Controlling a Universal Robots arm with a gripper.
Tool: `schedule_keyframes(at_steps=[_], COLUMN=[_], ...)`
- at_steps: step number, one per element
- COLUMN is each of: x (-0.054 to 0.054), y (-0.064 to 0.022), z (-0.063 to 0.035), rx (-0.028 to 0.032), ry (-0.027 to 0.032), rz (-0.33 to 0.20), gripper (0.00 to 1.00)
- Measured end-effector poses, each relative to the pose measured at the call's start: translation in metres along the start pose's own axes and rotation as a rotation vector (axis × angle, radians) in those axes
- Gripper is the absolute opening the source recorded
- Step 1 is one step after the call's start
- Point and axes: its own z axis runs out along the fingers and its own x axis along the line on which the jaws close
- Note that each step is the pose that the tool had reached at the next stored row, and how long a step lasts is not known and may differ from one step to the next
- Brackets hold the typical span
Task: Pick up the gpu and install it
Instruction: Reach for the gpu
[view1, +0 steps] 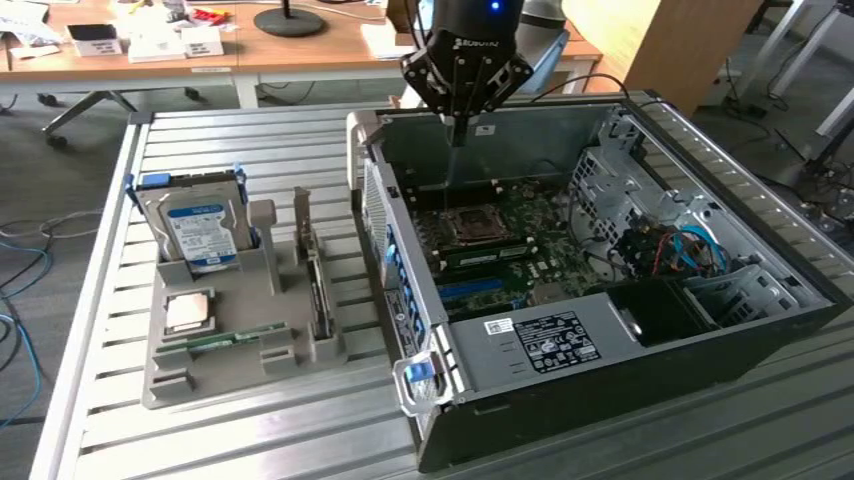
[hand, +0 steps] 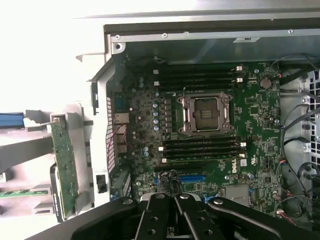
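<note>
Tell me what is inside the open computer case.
A green motherboard with a processor socket, bundled cables and a labelled metal box. That box hides whatever lies beneath it.

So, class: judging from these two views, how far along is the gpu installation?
Nothing looks done: the gpu stands on edge in the grey holder on the table, outside the computer case. In hand: nothing; the jaws are shut and empty, above the motherboard. Left: the whole pick-up and install.
</note>
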Motion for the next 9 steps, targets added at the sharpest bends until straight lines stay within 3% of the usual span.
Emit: schedule_keyframes(at_steps=[9], x=[0.012], y=[-0.0009], z=[-0.0001], rx=[-0.0001], ry=[0.0000], rz=[0.000], gripper=[0.11])
